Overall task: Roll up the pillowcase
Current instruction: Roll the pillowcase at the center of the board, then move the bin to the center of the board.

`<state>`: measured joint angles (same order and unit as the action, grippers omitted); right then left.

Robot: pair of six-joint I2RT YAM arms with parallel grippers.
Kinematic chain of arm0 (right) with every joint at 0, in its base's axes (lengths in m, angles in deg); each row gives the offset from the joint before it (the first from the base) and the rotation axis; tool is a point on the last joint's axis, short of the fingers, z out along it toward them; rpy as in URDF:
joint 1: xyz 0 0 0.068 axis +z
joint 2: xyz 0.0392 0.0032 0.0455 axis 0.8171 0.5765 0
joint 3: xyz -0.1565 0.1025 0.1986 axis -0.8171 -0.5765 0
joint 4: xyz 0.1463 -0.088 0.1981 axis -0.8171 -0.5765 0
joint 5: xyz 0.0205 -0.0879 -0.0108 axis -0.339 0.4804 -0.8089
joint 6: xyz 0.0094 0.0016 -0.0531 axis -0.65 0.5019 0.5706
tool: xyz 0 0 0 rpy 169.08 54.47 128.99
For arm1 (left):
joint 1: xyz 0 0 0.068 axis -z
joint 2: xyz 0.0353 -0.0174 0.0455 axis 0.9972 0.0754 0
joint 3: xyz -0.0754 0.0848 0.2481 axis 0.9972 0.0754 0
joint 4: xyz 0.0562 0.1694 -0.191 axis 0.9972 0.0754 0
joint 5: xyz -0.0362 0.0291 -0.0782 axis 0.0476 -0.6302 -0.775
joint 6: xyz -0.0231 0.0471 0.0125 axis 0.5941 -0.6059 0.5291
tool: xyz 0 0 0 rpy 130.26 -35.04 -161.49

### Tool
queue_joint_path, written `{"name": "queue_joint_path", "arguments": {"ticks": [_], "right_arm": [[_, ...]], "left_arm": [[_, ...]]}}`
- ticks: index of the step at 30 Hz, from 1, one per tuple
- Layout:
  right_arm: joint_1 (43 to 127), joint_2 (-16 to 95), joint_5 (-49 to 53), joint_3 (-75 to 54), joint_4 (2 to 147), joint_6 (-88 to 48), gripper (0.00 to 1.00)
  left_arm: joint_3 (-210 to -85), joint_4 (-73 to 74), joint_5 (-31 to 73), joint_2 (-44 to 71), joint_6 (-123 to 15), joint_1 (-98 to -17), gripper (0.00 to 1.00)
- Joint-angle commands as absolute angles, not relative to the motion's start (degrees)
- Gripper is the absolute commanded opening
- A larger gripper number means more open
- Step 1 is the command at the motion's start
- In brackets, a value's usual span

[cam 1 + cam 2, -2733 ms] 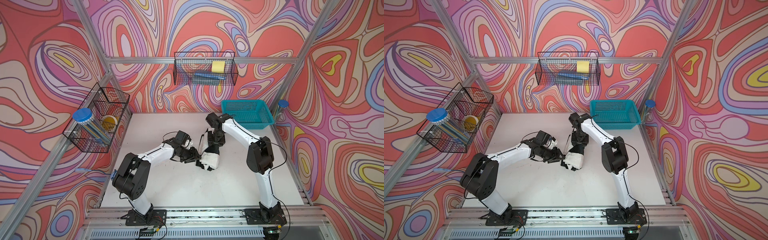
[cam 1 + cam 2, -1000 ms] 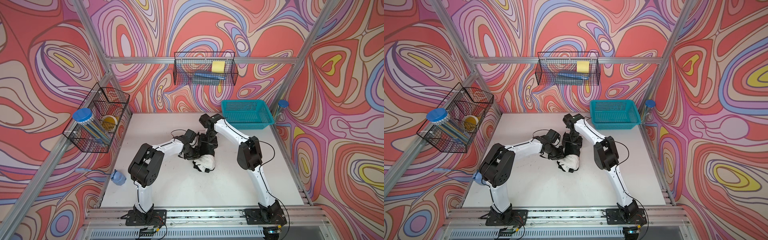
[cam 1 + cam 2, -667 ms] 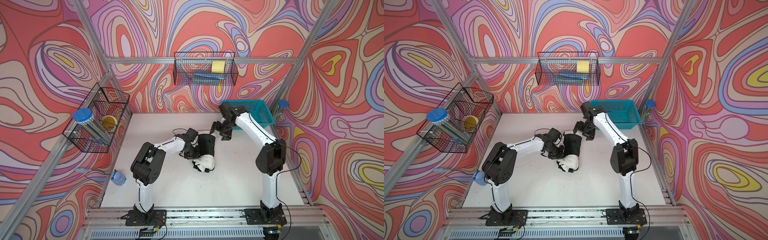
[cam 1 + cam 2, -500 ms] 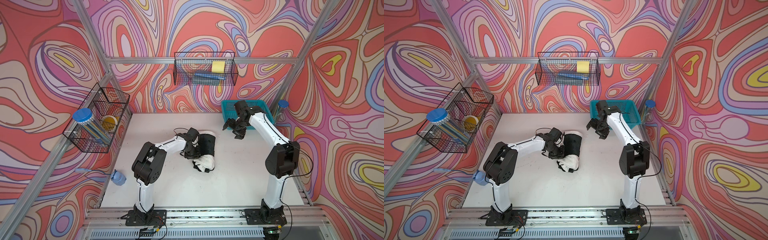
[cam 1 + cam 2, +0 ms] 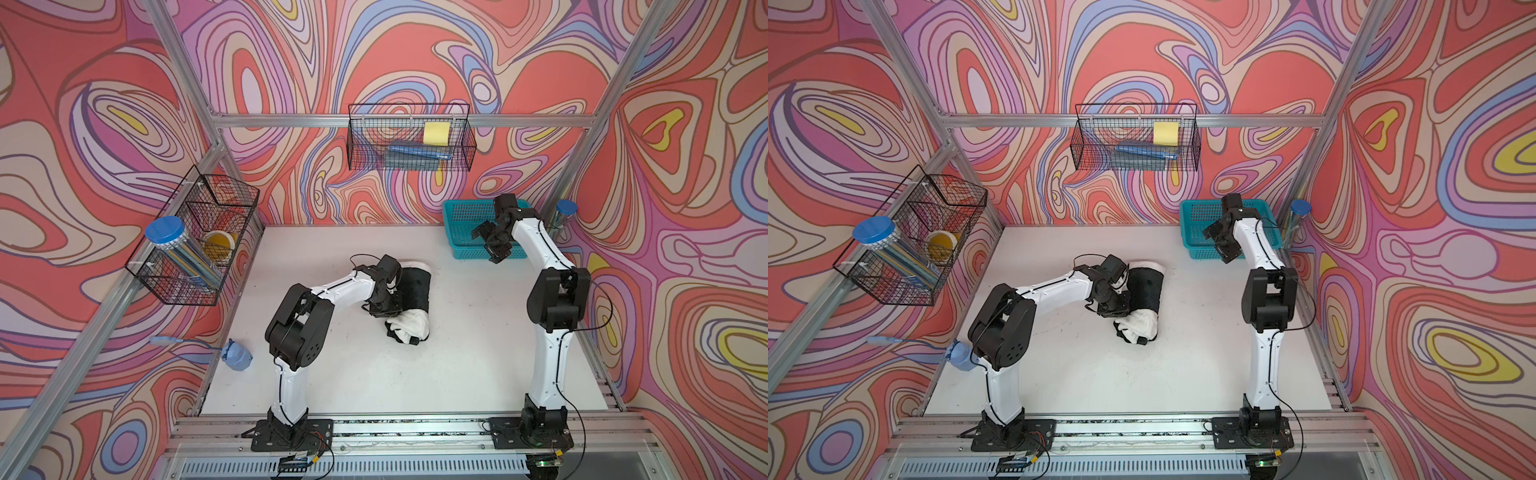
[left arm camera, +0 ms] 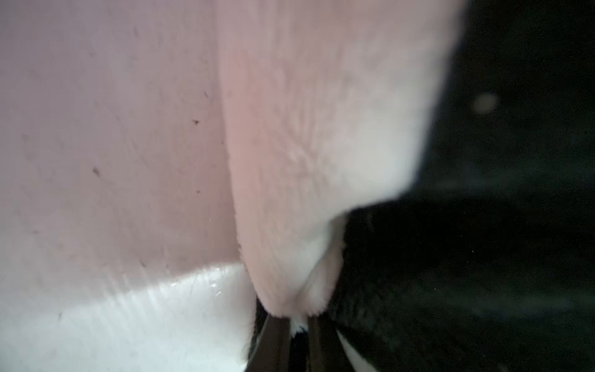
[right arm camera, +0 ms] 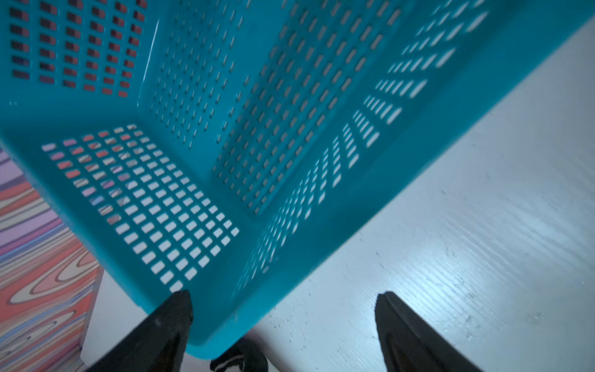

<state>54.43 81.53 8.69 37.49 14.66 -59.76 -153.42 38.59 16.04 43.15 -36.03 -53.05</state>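
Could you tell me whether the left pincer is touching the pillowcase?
Touching: in the left wrist view the left pincer pinches the pillowcase fabric.

The pillowcase (image 5: 413,286): large black and white blocks. The basket (image 5: 465,250) beyond the pillowcase: teal, perforated grid. The table (image 5: 457,365) under the pillowcase: white. The walls (image 5: 374,62): red, purple, blue, yellow swirls.

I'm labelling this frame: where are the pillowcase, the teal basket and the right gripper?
pillowcase (image 5: 415,289): a top view, black middle band.
teal basket (image 5: 463,218): a top view, bare floor.
right gripper (image 7: 283,296): right wrist view, midway between fingertips.
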Motion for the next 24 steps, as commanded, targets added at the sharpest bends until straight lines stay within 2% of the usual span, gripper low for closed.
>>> {"name": "queue_joint_path", "arguments": {"ticks": [1,5,9,10,14,16,24], "right_arm": [[53.0,85.4,11.0,42.3,13.0,-63.7,0.87],[52.7,86.7,11.9,42.3,14.1,-64.5,0.65],[52.3,87.6,12.8,42.7,12.8,-64.2,0.57],[52.2,87.5,13.0,42.0,13.5,-63.7,0.51],[51.4,89.0,11.7,43.7,12.8,-63.0,0.12],[51.4,88.8,11.5,43.3,12.5,-62.6,0.0],[51.5,77.7,10.4,26.3,15.1,-59.5,0.0]], "left_arm": [[-152.4,45.5,21.3,46.3,-37.3,-53.2,0.12],[-152.7,45.8,21.4,45.9,-37.7,-53.2,0.12],[-153.0,46.1,21.7,45.6,-38.3,-53.2,0.12],[-153.0,46.2,21.8,45.5,-38.5,-53.2,0.12],[-152.9,46.2,21.8,45.4,-38.9,-53.2,0.12],[-152.7,46.2,21.9,45.3,-38.8,-53.2,0.12],[-152.0,45.2,21.8,44.7,-39.1,-53.2,0.12]]}}
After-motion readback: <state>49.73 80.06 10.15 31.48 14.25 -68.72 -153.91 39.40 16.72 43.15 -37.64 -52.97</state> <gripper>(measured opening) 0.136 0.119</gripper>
